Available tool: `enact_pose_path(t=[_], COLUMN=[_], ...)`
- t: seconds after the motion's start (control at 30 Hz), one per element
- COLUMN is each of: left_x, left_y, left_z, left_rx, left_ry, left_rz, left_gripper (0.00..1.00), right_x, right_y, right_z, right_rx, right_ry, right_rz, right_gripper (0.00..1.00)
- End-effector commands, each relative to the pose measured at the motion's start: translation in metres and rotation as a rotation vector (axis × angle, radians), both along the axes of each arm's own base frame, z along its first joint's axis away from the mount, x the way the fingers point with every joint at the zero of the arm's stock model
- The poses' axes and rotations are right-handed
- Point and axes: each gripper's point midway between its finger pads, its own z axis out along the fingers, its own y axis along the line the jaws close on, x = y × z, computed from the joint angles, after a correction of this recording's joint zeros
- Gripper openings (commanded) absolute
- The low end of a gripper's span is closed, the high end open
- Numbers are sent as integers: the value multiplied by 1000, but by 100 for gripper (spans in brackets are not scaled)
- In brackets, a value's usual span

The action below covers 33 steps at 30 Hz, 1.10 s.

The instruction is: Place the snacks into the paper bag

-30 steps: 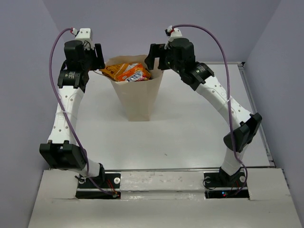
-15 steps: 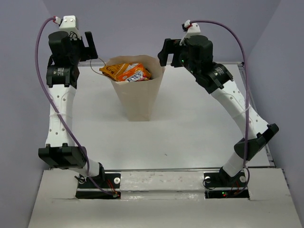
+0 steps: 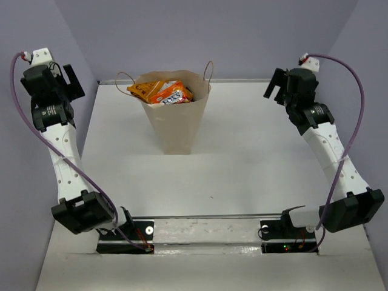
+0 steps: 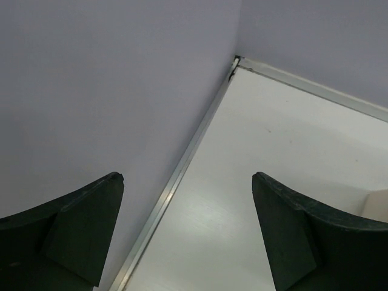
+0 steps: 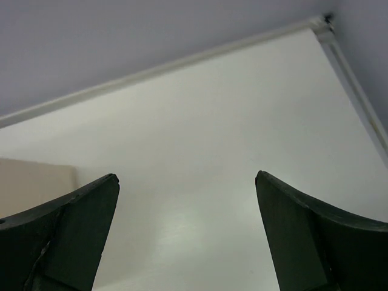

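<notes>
My left gripper (image 3: 68,83) is wide open and holds nothing. My left wrist camera shows the two dark fingers (image 4: 79,236) far apart, and between them only the white table (image 4: 242,182) and the metal strip where it meets the grey wall (image 4: 109,91). My right gripper (image 3: 276,86) is also wide open and empty. Between its fingers (image 5: 303,236) I see only bare table and the far edge strip.

From above, the bag (image 3: 176,124) stands upright on the table (image 3: 242,170), at about 12 o'clock from the table centre and a little toward 11. Its mouth is open. One thin handle (image 3: 124,77) hangs out at the 9 o'clock side of the mouth, and the other (image 3: 209,70) stands up at the 3 o'clock side.

The snacks (image 3: 162,92) lie inside the bag, at the top of its mouth. I can see orange packets, one with blue and white print. How many packets are in the bag, I cannot tell.

My left gripper is at about 9 o'clock from the bag, well apart from it and near the left wall. My right gripper is at about 3 o'clock from the bag, also well apart. A corner of the bag shows at the right border of my left wrist view (image 4: 379,203) and at the left border of my right wrist view (image 5: 36,179).
</notes>
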Motion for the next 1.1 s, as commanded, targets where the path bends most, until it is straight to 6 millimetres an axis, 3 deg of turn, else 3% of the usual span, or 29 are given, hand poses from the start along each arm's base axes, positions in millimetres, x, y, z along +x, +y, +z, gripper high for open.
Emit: enact_pose_path(t=[0.0, 0.07, 0.1, 0.17, 0.2, 0.27, 0.3, 0.43, 0.67, 1.07], left_x=[-25, -36, -41, -50, -55, -57, -59, -62, -66, -68], left_y=[11, 17, 18, 23, 22, 20, 17, 8, 6, -5], left_z=[-24, -47, -80, -104, -133, -159, -182, -225, -253, -255], left_rx=[74, 73, 56, 48, 23, 5, -11, -59, -31, -31], left_ry=[56, 103, 168, 212, 268, 299, 331, 400, 486, 477], left_rz=[36, 63, 65, 82, 80, 66, 53, 12, -7, -54], left_gripper=[99, 99, 99, 99, 99, 99, 99, 99, 99, 99], right_x=[-14, -20, -27, -33, -37, -39, -39, -38, -35, -31], right_y=[-60, -77, -82, -81, -81, -78, -77, -81, -77, -70], right_z=[-85, -120, -151, -177, -193, -202, -212, -221, -232, -227], right_rx=[75, 86, 78, 80, 78, 112, 126, 202, 179, 125], right_ry=[180, 251, 316, 366, 384, 364, 352, 311, 353, 340], right_rz=[-185, -246, -265, -272, -272, -267, -271, -348, -316, -222], right_gripper=[100, 100, 100, 100, 100, 100, 100, 100, 100, 100])
